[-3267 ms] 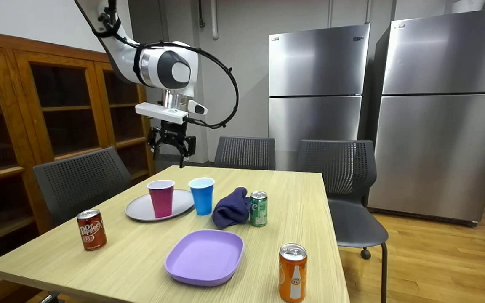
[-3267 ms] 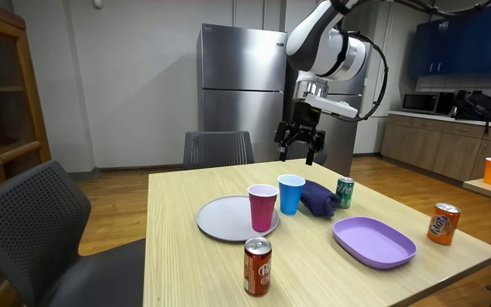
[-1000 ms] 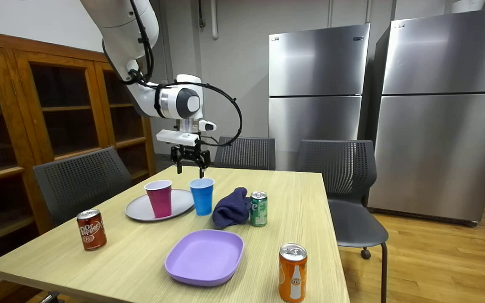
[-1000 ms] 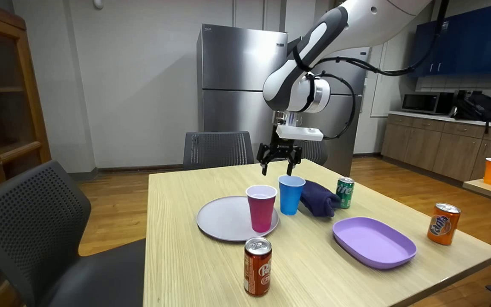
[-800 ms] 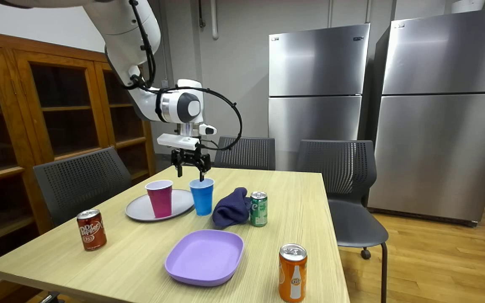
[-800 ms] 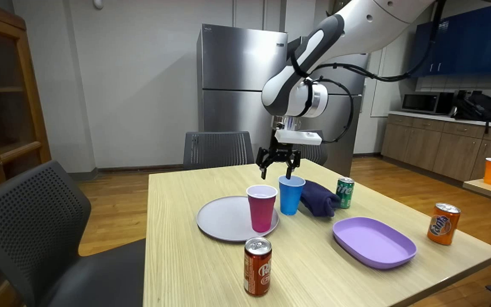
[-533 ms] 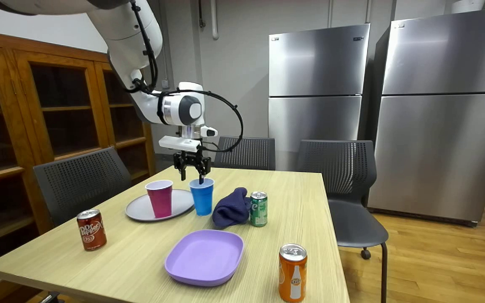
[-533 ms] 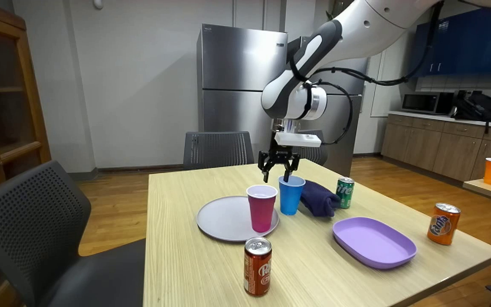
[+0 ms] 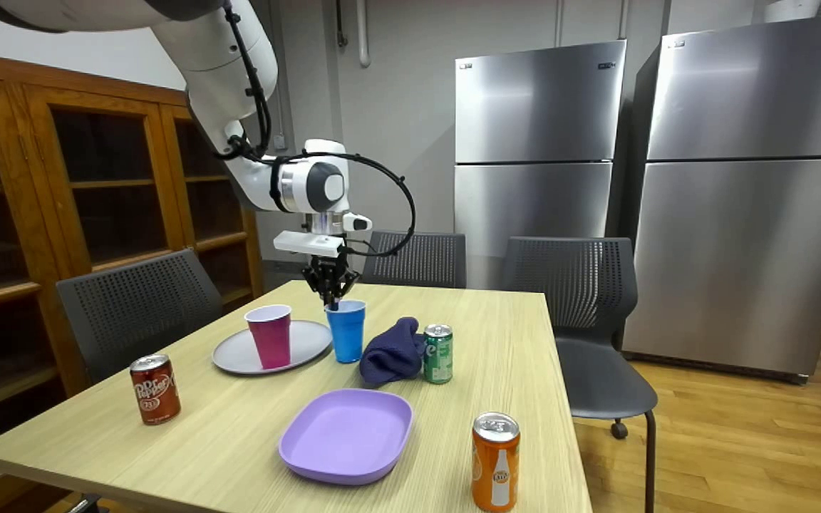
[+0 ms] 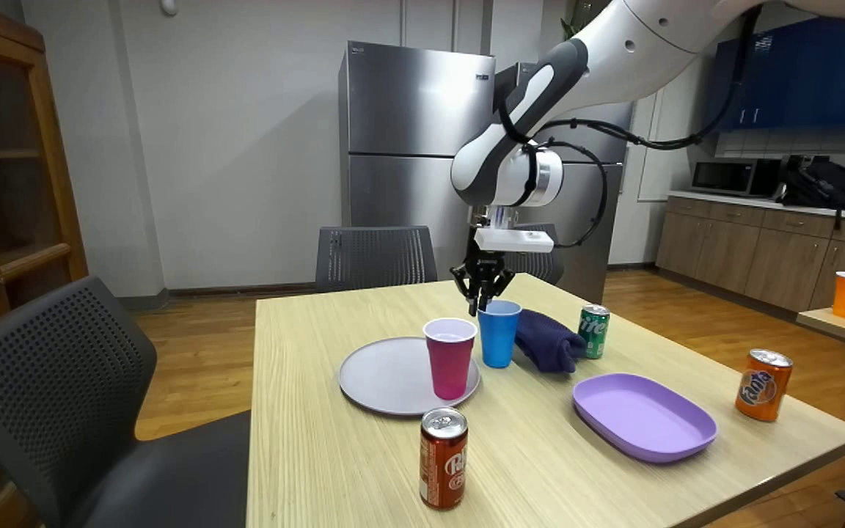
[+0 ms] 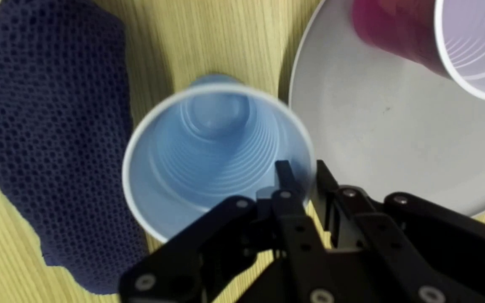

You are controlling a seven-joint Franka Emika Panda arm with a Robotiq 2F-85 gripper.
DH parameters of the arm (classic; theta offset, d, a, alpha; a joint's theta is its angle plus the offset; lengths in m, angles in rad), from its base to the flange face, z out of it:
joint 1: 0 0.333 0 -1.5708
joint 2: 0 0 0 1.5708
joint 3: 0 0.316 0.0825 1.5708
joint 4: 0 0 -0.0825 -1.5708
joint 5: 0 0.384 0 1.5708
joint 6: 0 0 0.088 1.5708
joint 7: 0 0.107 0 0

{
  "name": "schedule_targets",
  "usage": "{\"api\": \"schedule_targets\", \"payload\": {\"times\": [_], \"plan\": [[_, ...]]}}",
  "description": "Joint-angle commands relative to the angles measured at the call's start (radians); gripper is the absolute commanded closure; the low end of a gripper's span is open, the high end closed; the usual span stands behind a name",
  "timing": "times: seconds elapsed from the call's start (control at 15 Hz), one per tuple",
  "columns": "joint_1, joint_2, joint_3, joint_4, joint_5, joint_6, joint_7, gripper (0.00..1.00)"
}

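The blue cup [image 11: 215, 160] stands upright or nearly so on the tabletop [image 9: 503, 342], between the gray plate [image 11: 373, 126] and the navy cloth [image 11: 57, 139]; the gripper [image 11: 304, 165] is drawn in narrow and pinches its rim, one finger inside, one outside; whether the base bears fully on the tabletop, I cannot tell.

The hold looks precarious, as it takes only one side of the wall; too hard a squeeze could crease the thin plastic, while too weak a one could let the rim slip; a lift from that edge could make the cup hang crooked; a sideways swing could knock it against the pink cup [image 11: 398, 33], which stands on the plate and looks easy to topple, tall on a narrow foot.

The blue cup tapers downward, with ringed ridges inside and a rolled pale rim; the plate is flat, round and matte; the cloth is a soft bundle with a honeycomb weave; just beside it, the green can [image 10: 593, 331] is a smooth metal cylinder, as are the brown can [image 9: 155, 390] and the orange can [image 9: 496, 463] farther out; the purple dish [image 9: 346, 436] is a shallow, rounded square; the tabletop shows pale, streaky grain.
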Motion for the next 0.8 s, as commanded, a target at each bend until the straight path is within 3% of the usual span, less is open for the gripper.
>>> {"api": "schedule_targets", "payload": {"times": [0.0, 0.73], "plan": [[0.03, 0.022, -0.034, 0.049, -0.05, -0.04, 0.065, 1.0], [0.062, -0.017, -0.037, 0.09, -0.131, -0.092, 0.044, 0.99]]}}
